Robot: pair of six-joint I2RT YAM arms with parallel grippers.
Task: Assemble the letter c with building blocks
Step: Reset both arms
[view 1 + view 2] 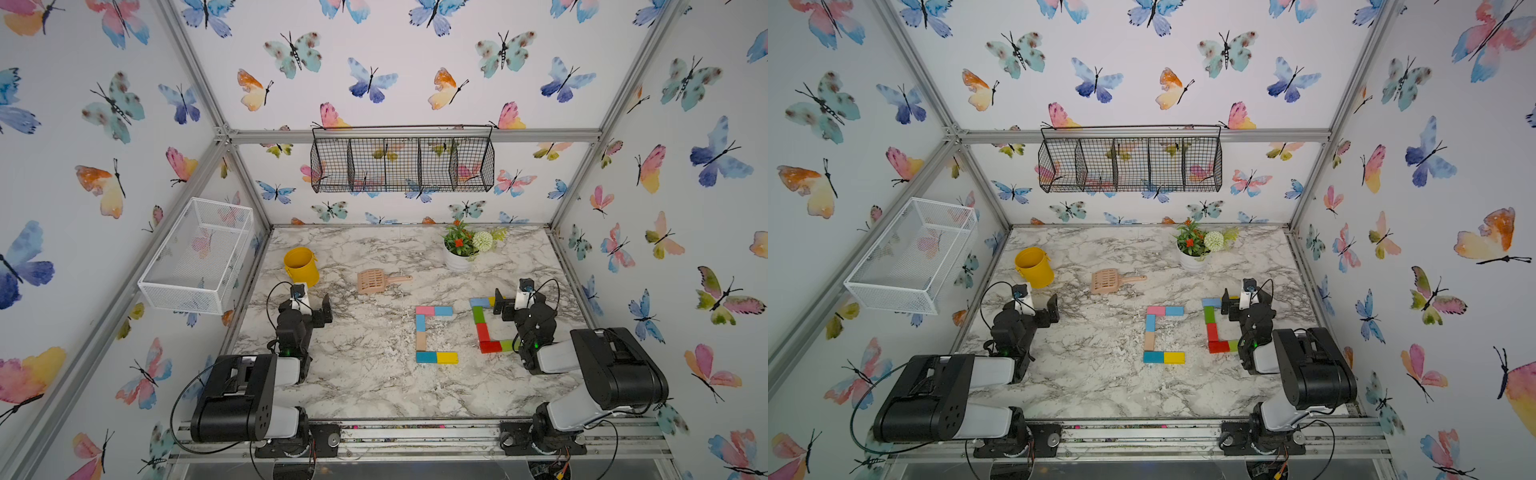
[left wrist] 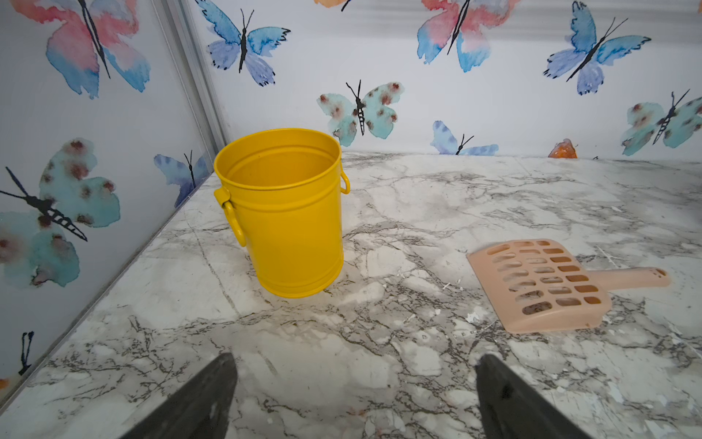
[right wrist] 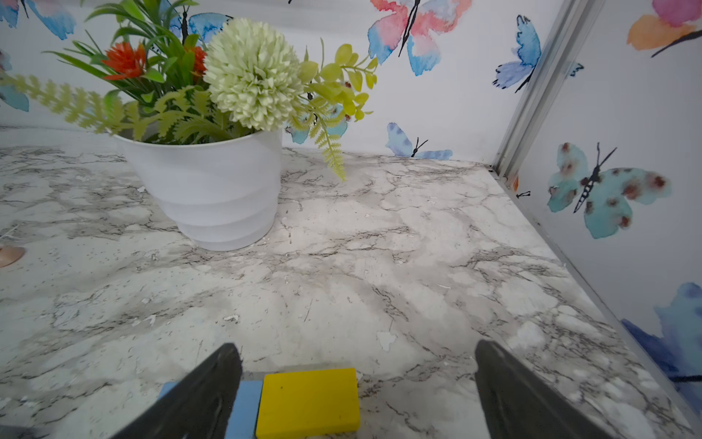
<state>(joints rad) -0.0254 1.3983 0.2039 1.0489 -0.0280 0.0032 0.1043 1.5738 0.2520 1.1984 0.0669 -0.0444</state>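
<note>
Seemingly finishing, our right gripper [image 3: 357, 346] gapes empty over the yellow block [image 3: 307, 403] at twelve o'clock of its C [image 1: 483, 332]; left gripper [image 2: 355, 359] likewise gapes empty; next we lift clear.

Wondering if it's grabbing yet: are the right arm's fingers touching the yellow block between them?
Apart. The right wrist view shows the yellow block between the open fingers, a blue block on one side and bare marble on the other.
</note>
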